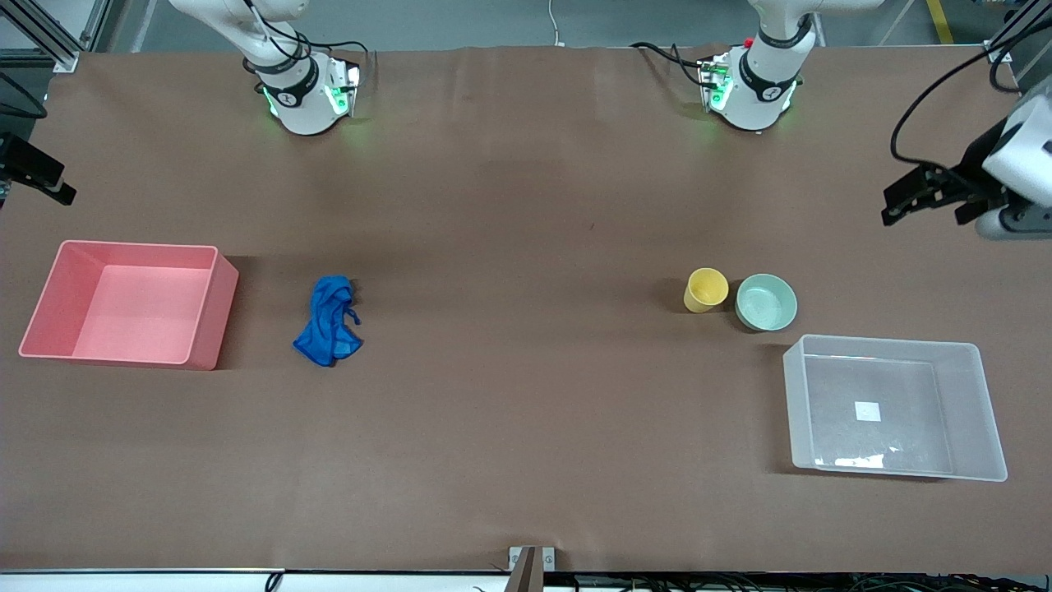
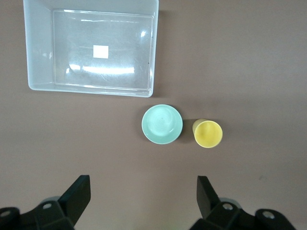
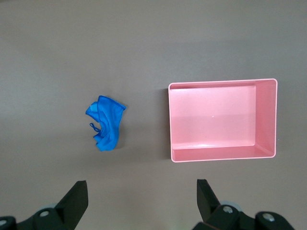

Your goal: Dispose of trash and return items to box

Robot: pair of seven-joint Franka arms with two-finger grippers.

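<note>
The blue rag [image 1: 329,321] lies crumpled on the table beside the pink bin [image 1: 49,312]; it also shows in the right wrist view [image 3: 106,122]. The yellow cup [image 1: 706,289] and the mint-green bowl [image 1: 766,302] stand upright side by side, just apart, both empty. The clear bin [image 1: 801,411] sits nearer to the front camera than the bowl, empty, with a white sticker on its bottom. My left gripper [image 1: 896,203] is open and empty, high over bare table at the left arm's end [image 2: 144,191]. My right gripper [image 1: 45,177] is open and empty, high over the right arm's end [image 3: 141,194].
The pink bin [image 3: 271,120] is empty and stands at the right arm's end of the table. The cup [image 2: 207,133], the bowl [image 2: 162,124] and the clear bin [image 2: 41,48] show in the left wrist view. Brown table covering lies between the two groups.
</note>
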